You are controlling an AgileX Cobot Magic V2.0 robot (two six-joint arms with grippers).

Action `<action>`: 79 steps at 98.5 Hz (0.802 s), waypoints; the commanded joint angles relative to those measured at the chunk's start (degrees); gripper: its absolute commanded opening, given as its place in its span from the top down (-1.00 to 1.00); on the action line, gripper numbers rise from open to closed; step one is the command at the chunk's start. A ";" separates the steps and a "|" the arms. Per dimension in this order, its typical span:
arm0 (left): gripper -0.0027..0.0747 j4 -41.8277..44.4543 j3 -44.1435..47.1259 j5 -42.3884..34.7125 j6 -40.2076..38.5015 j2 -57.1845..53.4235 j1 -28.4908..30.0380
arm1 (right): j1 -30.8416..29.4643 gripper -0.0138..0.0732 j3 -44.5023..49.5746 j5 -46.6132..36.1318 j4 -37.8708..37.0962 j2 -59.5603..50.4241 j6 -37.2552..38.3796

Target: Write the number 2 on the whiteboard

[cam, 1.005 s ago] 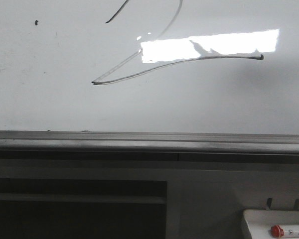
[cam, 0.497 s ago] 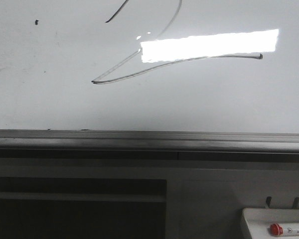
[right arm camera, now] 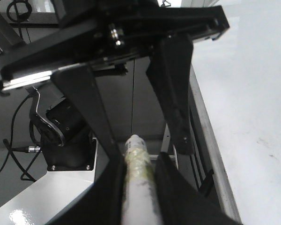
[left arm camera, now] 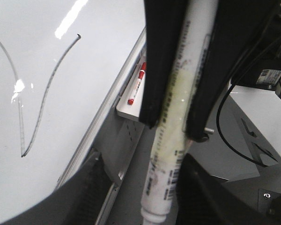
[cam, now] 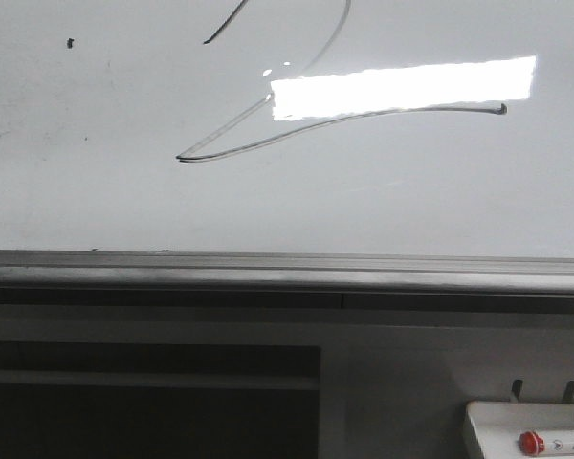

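Observation:
The whiteboard (cam: 124,191) bears the number 2 (cam: 187,157) as a thin black line whose top runs out of the front view. The 2 also shows in the left wrist view (left arm camera: 23,152). No gripper shows in the front view. My right gripper (right arm camera: 138,197) is shut on a white marker (right arm camera: 136,168) wrapped in yellowed tape. Its fingers (left arm camera: 164,61) clamp the marker (left arm camera: 171,131) in the left wrist view. My left gripper (left arm camera: 143,199) is open, its jaws spread around the marker's end. It also shows in the right wrist view (right arm camera: 150,150).
A grey metal rail (cam: 268,273) runs along the whiteboard's lower edge. A small white tray (cam: 526,421) with a red-capped marker (cam: 545,443) sits low on the right, below the rail. Black cables (left arm camera: 229,136) and a grey robot base lie beside the arms.
A dark shadow lay over the bright glare patch a second ago and is gone now. The drawn line looks the same.

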 commanded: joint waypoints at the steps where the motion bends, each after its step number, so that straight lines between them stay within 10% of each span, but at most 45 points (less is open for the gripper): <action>1: 0.16 -2.86 -1.83 -3.18 0.23 1.04 0.02 | 0.83 0.82 -1.86 -2.62 2.50 -0.79 -0.62; 36: 0.98 -2.95 -1.83 -3.28 0.23 2.37 0.02 | 0.97 0.79 -1.86 -1.07 4.48 -0.79 -0.62; 62: 0.98 -2.95 -1.83 -3.86 0.23 2.37 0.02 | 0.72 -0.43 -1.86 -4.23 4.48 -1.36 -0.62; 79: 0.98 1.05 -1.83 -17.02 -6.94 2.45 0.02 | -5.55 -0.54 -1.86 -7.69 -9.83 -11.20 0.38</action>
